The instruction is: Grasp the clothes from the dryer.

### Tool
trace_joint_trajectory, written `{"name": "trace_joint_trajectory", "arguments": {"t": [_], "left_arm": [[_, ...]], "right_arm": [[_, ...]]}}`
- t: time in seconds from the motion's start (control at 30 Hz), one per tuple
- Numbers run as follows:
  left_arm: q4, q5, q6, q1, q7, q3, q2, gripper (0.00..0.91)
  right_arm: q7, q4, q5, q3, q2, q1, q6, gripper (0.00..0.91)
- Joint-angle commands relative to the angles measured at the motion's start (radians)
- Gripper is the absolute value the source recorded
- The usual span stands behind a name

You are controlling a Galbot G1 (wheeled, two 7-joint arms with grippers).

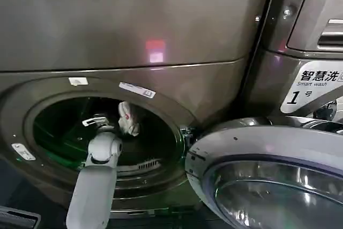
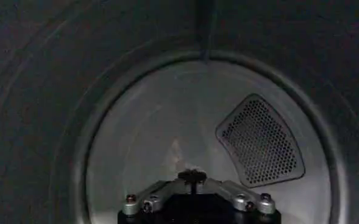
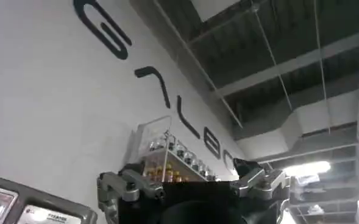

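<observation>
1. Left claw [image 1: 96, 122] sits inside the round port of the dryer [image 1: 134, 36], at the end of a pale arm that reaches up and in from below. That reach suits clothes lying deep in the drum.
2. Its fingers point into the drum, with a white garment [image 1: 128, 119] carrying small red marks just beside them, toward the robot's right. Whether the claw is spread or closed, and whether it has any cloth, cannot be told from the head view; the garment may be pinched at one edge or merely hanging close by.
3. From the left wrist, the claw's base plate [image 2: 194, 198] faces the drum's pale back wall [image 2: 142, 140] and a perforated vent panel [image 2: 259, 141]; no cloth lies between them there, so the garment probably sits off to the side of the claw's line.
4. Right claw [image 3: 191, 185] is parked well away from the machine, aimed upward at a wall with lettering and a ceiling; its fingers stand apart and hold nothing.
5. Swung wide to the robot's right, the dryer door [image 1: 268, 175] leaves the port free.
</observation>
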Motion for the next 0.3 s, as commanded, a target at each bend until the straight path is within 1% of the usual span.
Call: {"name": "trace_joint_trajectory", "arguments": {"t": [0.03,0.3], "left_arm": [[-0.027,0.001,0.004,0.011,0.001,0.01,0.013,0.0],[-0.041,-0.004,0.005,0.012,0.003,0.005,0.02,0.0]], "right_arm": [[-0.009,0.007,0.009,-0.002,-0.004,0.004,0.0,0.907],[-0.016,0.011,0.012,-0.003,-0.011,-0.001,0.001,0.907]]}}
